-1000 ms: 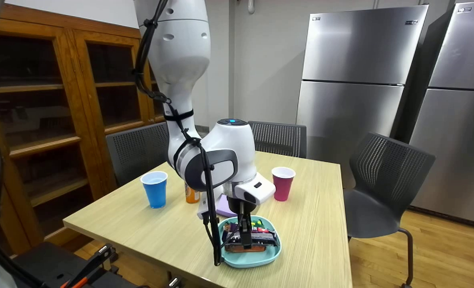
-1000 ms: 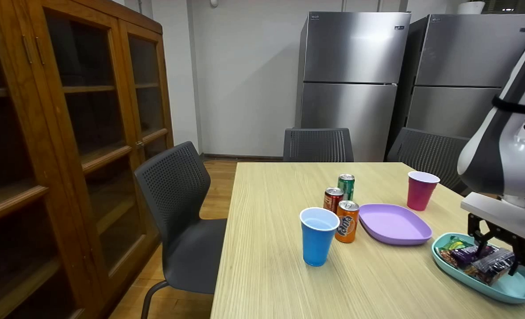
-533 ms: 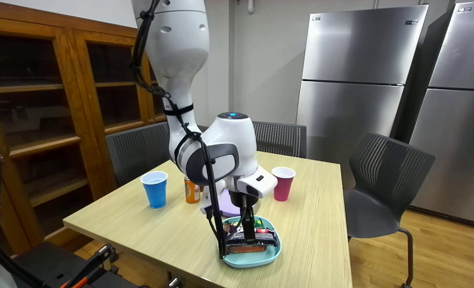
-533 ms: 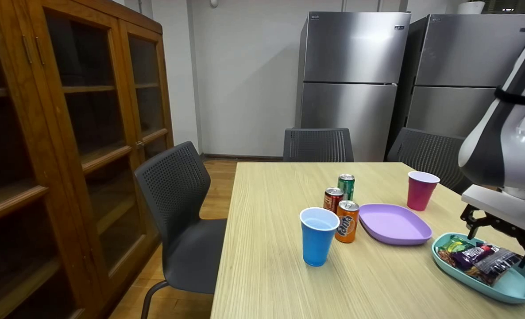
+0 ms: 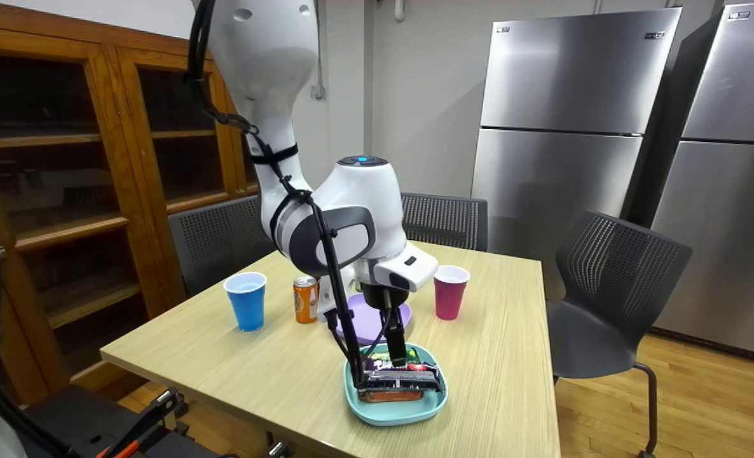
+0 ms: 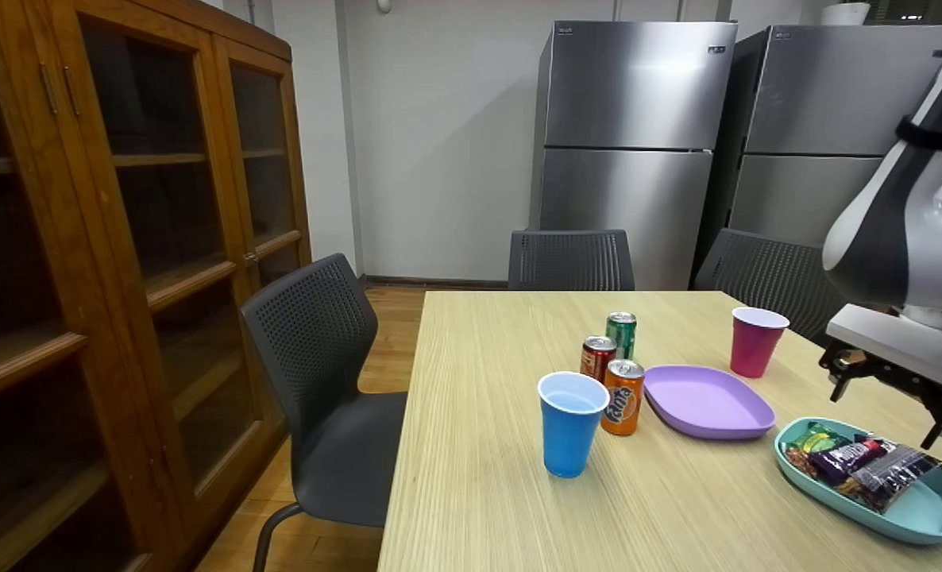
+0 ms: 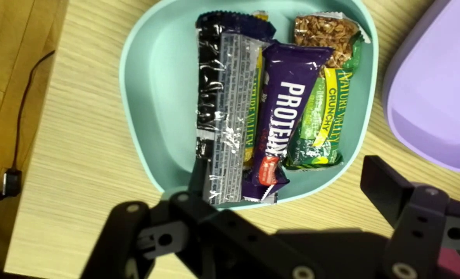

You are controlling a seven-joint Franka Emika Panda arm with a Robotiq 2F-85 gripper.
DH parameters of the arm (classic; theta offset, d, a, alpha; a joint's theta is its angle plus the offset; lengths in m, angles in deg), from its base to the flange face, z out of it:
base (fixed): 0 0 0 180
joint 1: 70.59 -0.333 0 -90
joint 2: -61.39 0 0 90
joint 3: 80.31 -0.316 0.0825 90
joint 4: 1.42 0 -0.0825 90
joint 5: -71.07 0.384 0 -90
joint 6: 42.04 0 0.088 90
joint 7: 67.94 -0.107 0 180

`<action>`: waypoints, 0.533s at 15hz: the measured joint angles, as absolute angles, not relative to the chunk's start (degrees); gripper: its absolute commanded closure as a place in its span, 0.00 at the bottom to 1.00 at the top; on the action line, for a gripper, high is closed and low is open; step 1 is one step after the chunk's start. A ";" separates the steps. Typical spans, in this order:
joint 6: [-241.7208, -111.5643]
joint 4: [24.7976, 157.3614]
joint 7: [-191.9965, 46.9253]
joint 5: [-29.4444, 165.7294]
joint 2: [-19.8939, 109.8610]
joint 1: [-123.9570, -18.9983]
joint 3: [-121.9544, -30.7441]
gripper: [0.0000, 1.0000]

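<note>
Fingers [image 7: 385, 188] stand wide apart, holding nothing, at the bottom of the wrist view; we read the gripper [image 6: 882, 420] as just above the teal tray [image 6: 938, 506], lower right in an exterior view. Nearest to us is the silver-and-black wrapped bar [image 7: 230, 116], lying in that tray, upper middle of the wrist frame: long axis close to top-to-bottom, roughly square to the line across our fingertips. The finger at lower left of that frame overlaps the bar's lower end; looks like no contact, but we can't be sure. Purple PROTEIN bar [image 7: 286, 104] and green Nature Valley bar [image 7: 327, 112] sit right of it. Versus a second ago: we're higher and spread wider; tips were down among the bars then, now they're up out of the tray.
</note>
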State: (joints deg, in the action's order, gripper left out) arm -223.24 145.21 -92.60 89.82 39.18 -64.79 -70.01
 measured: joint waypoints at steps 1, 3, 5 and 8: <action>-222.86 145.41 -92.26 89.80 39.80 -65.17 -70.08 0.00; -221.25 145.57 -91.48 89.71 41.12 -65.88 -70.44 0.00; -219.81 145.60 -90.46 88.90 42.41 -66.81 -70.81 0.00; -217.93 145.63 -88.71 87.06 44.21 -68.48 -71.40 0.00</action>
